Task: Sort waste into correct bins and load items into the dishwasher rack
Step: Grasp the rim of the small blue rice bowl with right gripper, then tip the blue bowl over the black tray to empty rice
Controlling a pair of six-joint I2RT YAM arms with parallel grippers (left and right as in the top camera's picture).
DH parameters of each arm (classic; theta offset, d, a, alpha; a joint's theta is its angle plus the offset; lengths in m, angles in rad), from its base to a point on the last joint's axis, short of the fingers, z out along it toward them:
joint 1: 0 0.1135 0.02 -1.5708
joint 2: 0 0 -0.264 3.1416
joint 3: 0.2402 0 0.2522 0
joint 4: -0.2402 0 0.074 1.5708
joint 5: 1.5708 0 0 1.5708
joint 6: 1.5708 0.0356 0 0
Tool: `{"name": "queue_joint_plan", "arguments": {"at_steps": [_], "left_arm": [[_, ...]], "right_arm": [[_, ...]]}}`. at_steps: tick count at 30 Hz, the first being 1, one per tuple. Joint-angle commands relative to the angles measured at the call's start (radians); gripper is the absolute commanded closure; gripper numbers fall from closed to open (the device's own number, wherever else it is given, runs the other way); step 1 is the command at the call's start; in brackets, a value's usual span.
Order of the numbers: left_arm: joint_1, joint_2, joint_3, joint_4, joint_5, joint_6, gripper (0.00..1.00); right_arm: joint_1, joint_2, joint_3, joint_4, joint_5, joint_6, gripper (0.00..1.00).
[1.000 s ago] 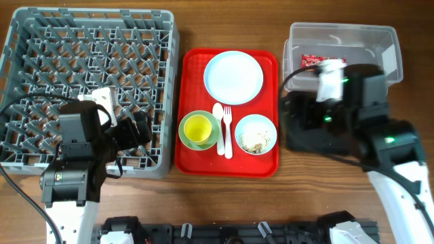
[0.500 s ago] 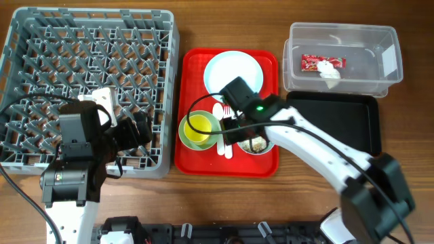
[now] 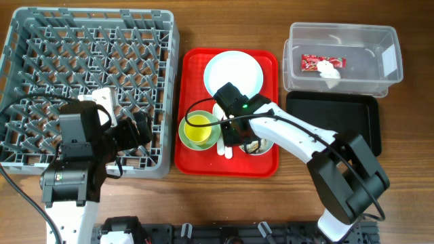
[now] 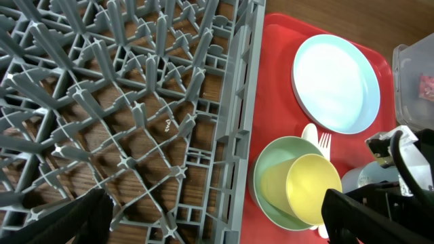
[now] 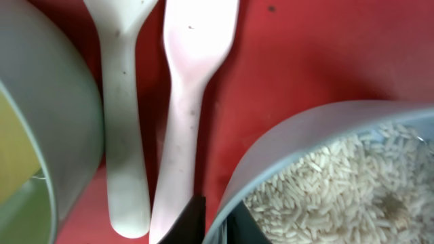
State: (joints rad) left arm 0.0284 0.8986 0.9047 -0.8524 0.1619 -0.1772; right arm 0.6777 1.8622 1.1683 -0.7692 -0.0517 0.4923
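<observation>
My right gripper (image 5: 213, 227) is shut on the rim of the light blue bowl (image 5: 319, 125), one finger outside and one inside beside the rice scraps (image 5: 346, 183). Overhead, that gripper (image 3: 239, 139) reaches across the red tray to the bowl (image 3: 265, 144). The white spoon and fork (image 3: 224, 150) lie just left of it. A yellow-green cup (image 3: 198, 129) sits in the light green bowl (image 3: 184, 137), and the plate (image 3: 234, 73) is behind. The red-and-white wrapper (image 3: 313, 62) and white scrap (image 3: 330, 72) lie in the clear tub (image 3: 296, 76). My left gripper (image 4: 217, 227) hangs open over the grey rack (image 4: 135, 102).
The black tray (image 3: 339, 116) lies in front of the clear tub, right of the red tray (image 3: 193, 160). The rack (image 3: 88, 68) fills the left of the table, its right wall close to the red tray. The right arm stretches diagonally over the tray's right edge.
My right arm has swung from the clear tub over to the red tray, and its jaws have closed on the light blue bowl's rim. The left arm has not moved.
</observation>
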Motion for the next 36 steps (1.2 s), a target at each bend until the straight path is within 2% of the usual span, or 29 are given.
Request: {"name": "queue_joint_plan", "arguments": {"at_steps": [1,10,14,16,23,24,30,36], "left_arm": [[-0.004,-0.002,0.016,0.002,0.012,0.009,0.00],[-0.004,-0.002,0.016,0.002,0.011,0.010,0.00],[-0.004,-0.002,0.016,0.002,0.011,0.010,0.00],[-0.004,-0.002,0.016,0.002,0.011,0.010,0.00],[-0.004,-0.002,0.016,0.002,0.011,0.010,0.00],[-0.004,-0.002,0.016,0.002,0.011,0.010,0.00],[-0.004,-0.002,0.016,0.002,0.011,0.010,0.00],[-0.004,-0.002,0.016,0.002,0.011,0.010,0.00]], "right_arm": [[0.001,0.000,0.003,-0.003,0.007,0.016,0.96],[-0.120,-0.260,0.042,-0.066,-0.021,0.005,0.96],[-0.267,-0.384,0.042,-0.082,-0.105,0.002,0.96],[-0.364,-0.408,0.042,-0.092,-0.189,-0.045,0.96],[-0.682,-0.351,-0.045,-0.054,-0.611,-0.156,0.96],[-0.764,-0.327,-0.090,-0.036,-0.698,-0.192,0.96],[-0.937,-0.249,-0.189,0.039,-0.959,-0.279,0.96],[-1.041,-0.160,-0.230,0.082,-1.148,-0.284,0.96]]}}
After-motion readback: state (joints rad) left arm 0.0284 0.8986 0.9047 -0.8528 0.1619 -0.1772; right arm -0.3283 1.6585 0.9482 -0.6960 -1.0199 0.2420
